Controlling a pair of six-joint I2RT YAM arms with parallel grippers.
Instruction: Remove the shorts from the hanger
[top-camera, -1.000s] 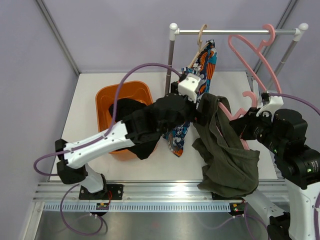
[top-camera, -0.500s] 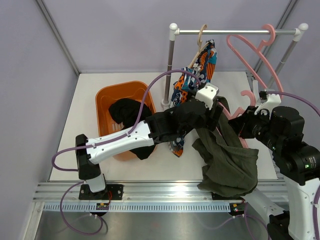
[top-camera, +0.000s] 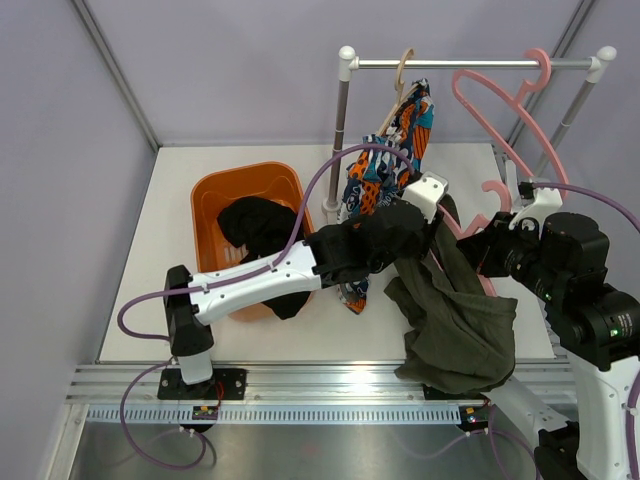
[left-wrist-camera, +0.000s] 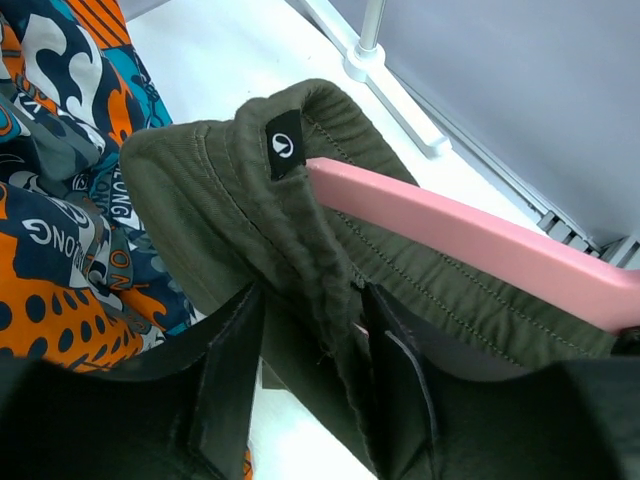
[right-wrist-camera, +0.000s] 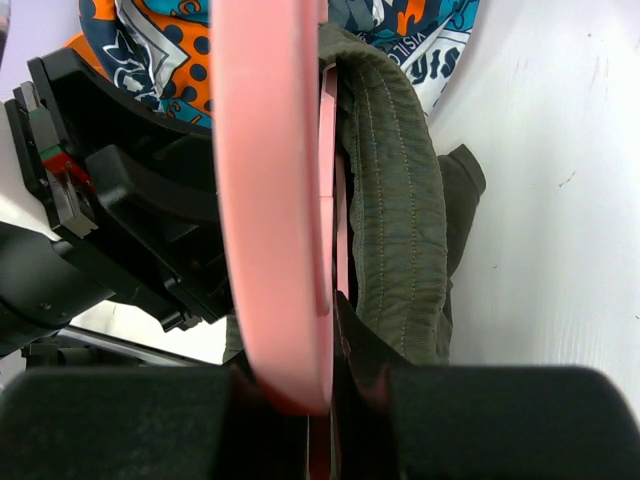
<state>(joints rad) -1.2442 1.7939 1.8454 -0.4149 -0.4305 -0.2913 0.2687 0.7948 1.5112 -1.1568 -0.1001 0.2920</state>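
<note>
One black shorts (top-camera: 255, 225) binned | left pincer (left-wrist-camera: 310, 380) straddling olive shorts (left-wrist-camera: 250, 200) waistband | right pincer (right-wrist-camera: 300, 385) clamping pink hanger (right-wrist-camera: 270, 180) | patterned shorts (top-camera: 385, 165) hung

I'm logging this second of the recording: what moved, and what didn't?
The left arm swung rightward, carrying the left gripper from the patterned orange-and-blue shorts to the olive green shorts, its fingers now straddling their waistband. The right gripper stayed clamped on the pink plastic hanger; the black shorts stayed in the orange tub.
</note>
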